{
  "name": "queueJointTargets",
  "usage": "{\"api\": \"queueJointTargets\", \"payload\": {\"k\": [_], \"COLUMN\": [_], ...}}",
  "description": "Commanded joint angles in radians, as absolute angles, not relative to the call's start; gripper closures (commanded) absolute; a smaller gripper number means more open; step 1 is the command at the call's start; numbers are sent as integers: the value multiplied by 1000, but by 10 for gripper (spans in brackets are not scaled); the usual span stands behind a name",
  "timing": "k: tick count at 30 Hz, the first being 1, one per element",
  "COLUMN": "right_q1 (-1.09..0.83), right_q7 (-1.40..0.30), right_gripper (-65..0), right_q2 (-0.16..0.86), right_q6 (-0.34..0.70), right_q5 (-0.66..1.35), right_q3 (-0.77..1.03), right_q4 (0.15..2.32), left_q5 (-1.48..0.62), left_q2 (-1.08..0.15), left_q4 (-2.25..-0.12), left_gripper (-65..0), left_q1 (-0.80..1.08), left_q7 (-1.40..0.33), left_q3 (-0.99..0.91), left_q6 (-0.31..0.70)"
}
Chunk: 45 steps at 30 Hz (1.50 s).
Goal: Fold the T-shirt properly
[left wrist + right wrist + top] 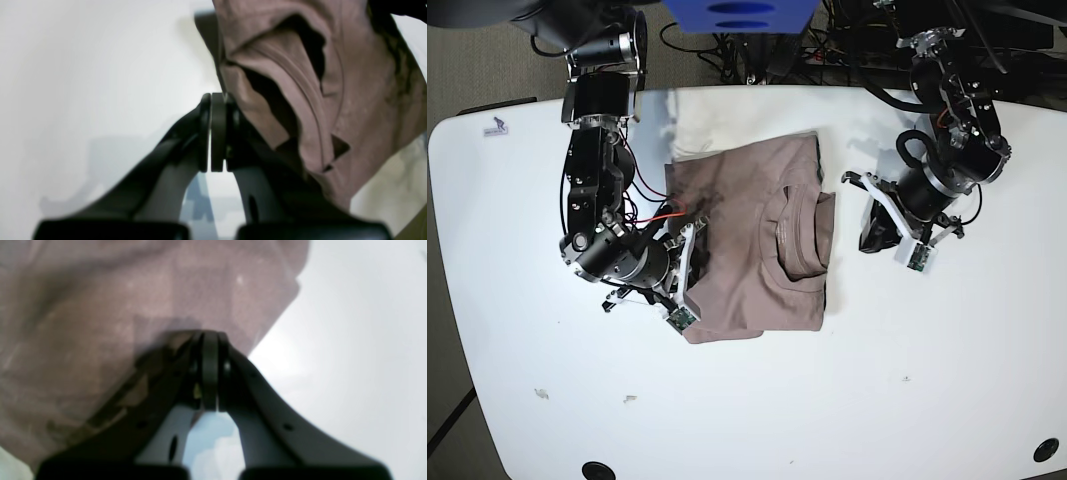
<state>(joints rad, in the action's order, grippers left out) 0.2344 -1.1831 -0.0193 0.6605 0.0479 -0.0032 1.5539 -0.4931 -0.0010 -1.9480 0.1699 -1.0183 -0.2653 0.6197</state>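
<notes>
Base view: mauve-brown T-shirt [752, 250] folded into a wrinkled rectangle at table [847, 400] centre, collar facing up.
Left gripper [864, 214] clenched empty right of it; right gripper [695, 232] clenched at its left edge, grasp uncertain.

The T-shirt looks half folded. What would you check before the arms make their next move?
1. T-shirt lying wholly on the table: ok.
2. Fold neat: not ok; wrinkled, the edges do not line up.
3. Left gripper off the cloth: ok; jaws shut, beside the shirt with a gap in the base view.
4. Right gripper at the shirt's edge: ok; jaws shut.
5. Right gripper actually pinching cloth: cannot tell.
</notes>
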Motion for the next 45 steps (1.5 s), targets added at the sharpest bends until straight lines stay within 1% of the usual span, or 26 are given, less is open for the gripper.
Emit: {"api": "queueJointTargets", "payload": {"k": [1, 4, 12, 21, 27, 36, 40, 45], "right_q1": [305, 341, 435, 501, 536, 533, 473, 407], "right_q7": [-1133, -1090, -1013, -978, -955, -891, -885, -883], "right_gripper": [0, 0, 0, 0, 0, 0, 0, 0], "right_q2": [-21, -21, -22, -22, -22, -16, 7, 10], "right_q6": [662, 662, 662, 662, 662, 662, 662, 661], "right_q5": [58, 58, 58, 58, 58, 56, 56, 56], "right_q3": [-4, -5, -5, -5, -4, -7, 1, 4], "right_q4": [1501, 1411, 1267, 1187, 1132, 1122, 1125, 1155], "left_q5": [-519, -533, -532, -529, -527, -481, -456, -453], "left_q2": [12, 25, 79, 136, 125, 68, 39, 15], "left_q4": [-1966, -1966, -1965, -1934, -1842, -1709, -1675, -1647], "left_gripper": [0, 0, 0, 0, 0, 0, 0, 0], "left_q1": [193, 222, 263, 286, 282, 275, 248, 206], "left_q7": [-990, -989, -989, -954, -877, -739, -711, -711], "left_q3": [-240, -177, -28, 12, 10, 8, 8, 5], "left_q6": [619, 619, 611, 611, 611, 611, 611, 611]}}
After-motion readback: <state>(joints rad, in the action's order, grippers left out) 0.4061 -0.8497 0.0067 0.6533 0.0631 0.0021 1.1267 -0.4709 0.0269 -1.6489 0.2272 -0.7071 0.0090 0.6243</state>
